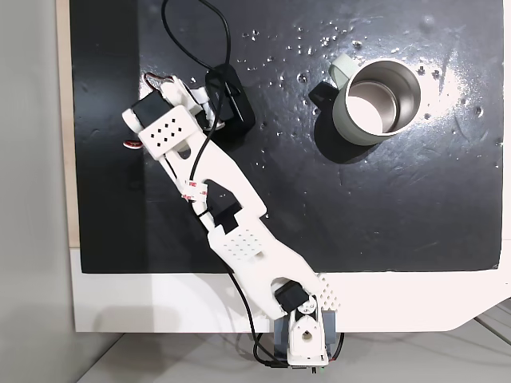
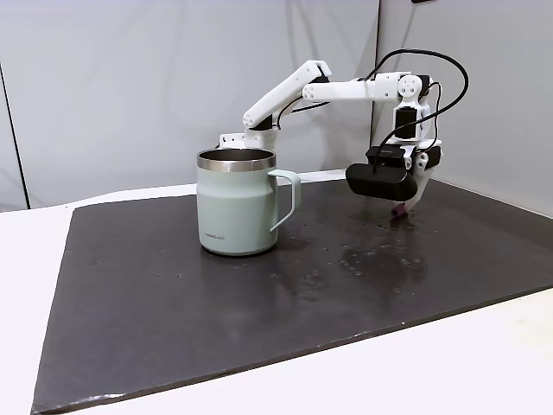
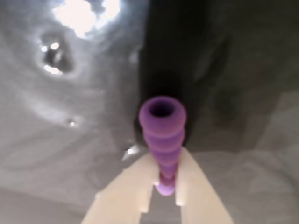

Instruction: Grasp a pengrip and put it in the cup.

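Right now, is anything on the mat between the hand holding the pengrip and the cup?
No. In a fixed view, only bare dark mat with shiny specks separates the hand, shut on the pengrip, from the cup.

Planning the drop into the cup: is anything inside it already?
In a fixed view from above, the cup shows bare shiny steel walls and bottom. The near inner wall is hidden by the rim. The pengrip sits between the claw fingers.

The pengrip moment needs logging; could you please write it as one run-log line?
phase: grasp | pincer: shut on pengrip, low over mat | cup: upright, apart from pincer, no pengrip inside | next: probably carry to cup
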Motion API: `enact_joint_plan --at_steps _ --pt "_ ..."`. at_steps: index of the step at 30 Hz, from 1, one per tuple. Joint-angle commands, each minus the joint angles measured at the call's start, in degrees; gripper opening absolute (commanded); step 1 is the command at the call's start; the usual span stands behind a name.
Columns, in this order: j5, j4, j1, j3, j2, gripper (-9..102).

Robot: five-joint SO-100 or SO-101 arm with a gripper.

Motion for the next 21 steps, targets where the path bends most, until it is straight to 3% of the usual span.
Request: enact_joint_plan --at_steps 1,21 --pt "0.88 1.49 3.78 -1.58 7.21 0" --pt "-12.57 12.74 31.9 4.92 31.99 0"
